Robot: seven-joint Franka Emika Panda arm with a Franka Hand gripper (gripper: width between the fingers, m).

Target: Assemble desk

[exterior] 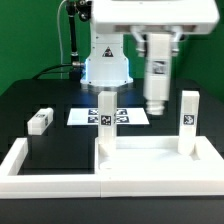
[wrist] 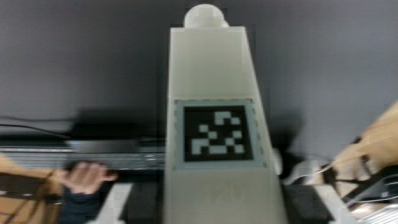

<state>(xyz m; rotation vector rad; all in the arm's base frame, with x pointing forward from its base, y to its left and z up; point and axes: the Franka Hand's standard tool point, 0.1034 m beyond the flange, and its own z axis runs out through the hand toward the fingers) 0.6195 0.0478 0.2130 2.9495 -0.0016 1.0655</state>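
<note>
The white desk top (exterior: 150, 165) lies at the front of the table. Two white legs stand upright on its far corners, one toward the exterior view's left (exterior: 107, 122) and one toward its right (exterior: 188, 118), each with a square tag. My gripper (exterior: 156, 88) is shut on a third leg (exterior: 155, 84) and holds it upright in the air above and behind the desk top, between the two standing legs. In the wrist view this leg (wrist: 217, 110) fills the middle, tag facing the camera, with the gripper (wrist: 231, 205) and its dark pads (wrist: 178, 200) on either side. A fourth leg (exterior: 40, 121) lies loose at the left.
The marker board (exterior: 88, 117) lies flat on the dark table behind the desk top, in front of the robot base (exterior: 105, 65). Long white border bars (exterior: 20, 165) run along the front and left of the work area. A black cable hangs at the back left.
</note>
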